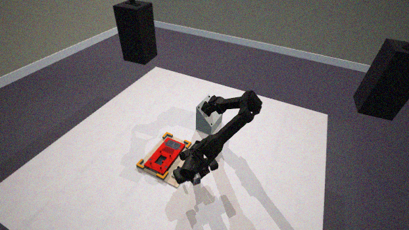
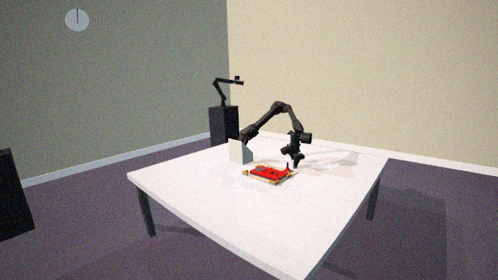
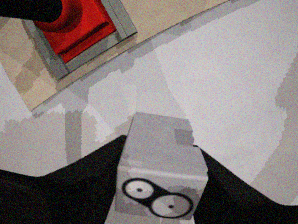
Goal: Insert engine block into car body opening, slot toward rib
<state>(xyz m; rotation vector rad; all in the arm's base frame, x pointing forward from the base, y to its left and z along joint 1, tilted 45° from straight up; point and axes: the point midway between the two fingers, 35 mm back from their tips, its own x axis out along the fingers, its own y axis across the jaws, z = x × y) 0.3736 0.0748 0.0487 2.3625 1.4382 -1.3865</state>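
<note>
The engine block is a small grey box with two pale round discs ringed in black on one face. It stands on the white table just off the right end of the tan board. My gripper is down over it, with a black finger pressed against each side. The red car body lies on the board between orange corner brackets, its dark opening facing up.
The arm's grey base block stands behind the board. Black pillars stand on the floor beyond the table; one carries a camera arm.
</note>
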